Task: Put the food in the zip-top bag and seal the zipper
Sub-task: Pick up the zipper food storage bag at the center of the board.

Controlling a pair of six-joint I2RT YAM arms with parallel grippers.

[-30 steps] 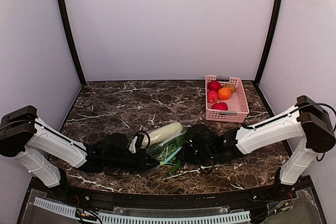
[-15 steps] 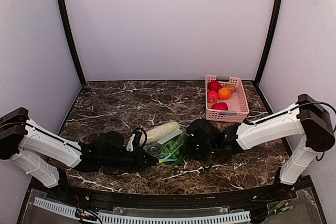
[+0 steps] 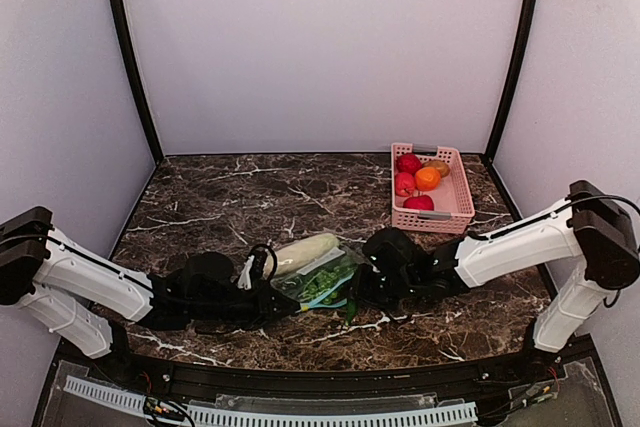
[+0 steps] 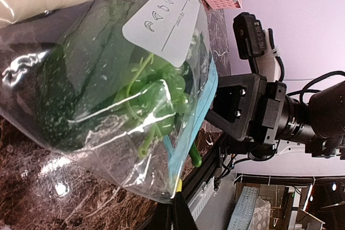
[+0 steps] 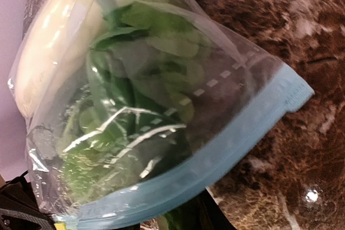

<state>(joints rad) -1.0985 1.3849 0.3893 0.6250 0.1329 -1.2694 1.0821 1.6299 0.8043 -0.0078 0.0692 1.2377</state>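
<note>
The clear zip-top bag (image 3: 320,282) lies at the front middle of the table, its whitish label (image 4: 161,20) facing up. Inside it are the grapes (image 4: 156,98) and the leafy green vegetable (image 5: 145,52). The pale gourd (image 3: 305,250) lies along the bag's far side. The teal zipper (image 5: 215,179) runs along the mouth. The dark-green pepper (image 4: 195,157) sticks out past the zipper. My left gripper (image 4: 178,211) is shut on the bag's corner at the zipper end. My right gripper (image 5: 188,222) sits just under the zipper strip and seems shut on the pepper.
A pink basket (image 3: 455,209) with red and orange toy fruit stands at the back right. The table's front edge (image 3: 320,357) is close in front of both grippers. Grey walls enclose the table on three sides.
The bag has shifted slightly right and flattened out. The pepper moved from the table in front of the bag to the bag's mouth by the right gripper. Both arms shifted a little.
</note>
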